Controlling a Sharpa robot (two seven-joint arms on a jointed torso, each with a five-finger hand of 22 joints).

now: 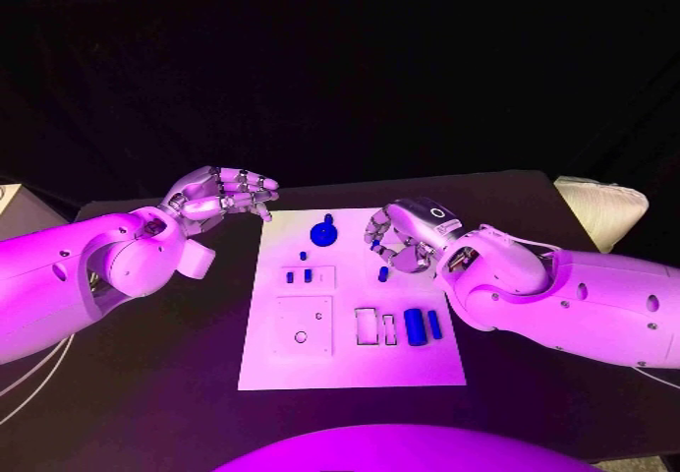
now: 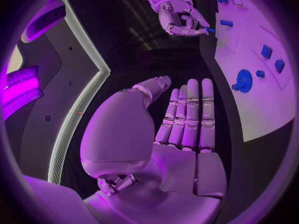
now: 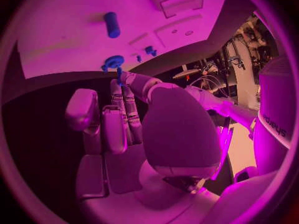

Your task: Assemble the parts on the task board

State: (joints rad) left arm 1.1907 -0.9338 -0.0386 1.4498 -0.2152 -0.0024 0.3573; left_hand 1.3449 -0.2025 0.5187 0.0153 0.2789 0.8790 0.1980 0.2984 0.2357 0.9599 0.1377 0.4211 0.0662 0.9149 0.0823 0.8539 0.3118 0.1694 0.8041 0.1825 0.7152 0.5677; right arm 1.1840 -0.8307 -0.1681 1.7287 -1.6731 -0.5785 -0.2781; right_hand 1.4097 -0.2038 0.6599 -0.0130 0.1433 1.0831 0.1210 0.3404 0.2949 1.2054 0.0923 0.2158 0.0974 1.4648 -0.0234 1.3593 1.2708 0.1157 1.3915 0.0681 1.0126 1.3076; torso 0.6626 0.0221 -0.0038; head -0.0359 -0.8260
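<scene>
The white task board [image 1: 355, 359] lies mid-table. On it are a round blue knob [image 1: 324, 234], small blue pieces [image 1: 302, 277], a short blue peg [image 1: 382, 274], and a blue cylinder [image 1: 414, 326] beside a blue bar [image 1: 435, 326]. My right hand [image 1: 403, 236] hovers over the board's right side and pinches a small blue peg [image 3: 119, 74] between thumb and fingertip. In the left wrist view that hand [image 2: 177, 17] holds the peg [image 2: 210, 30] well above the board [image 2: 261, 109]. My left hand [image 1: 220, 197] hangs off the board's far left corner, its fingers [image 2: 187, 114] straight and holding nothing.
Empty rectangular slots [image 1: 375, 326] and a square plate with holes [image 1: 304, 323] mark the board's near half. A pale bundle [image 1: 602, 206] sits at the table's far right corner. Cables [image 1: 28, 379] trail off the left side.
</scene>
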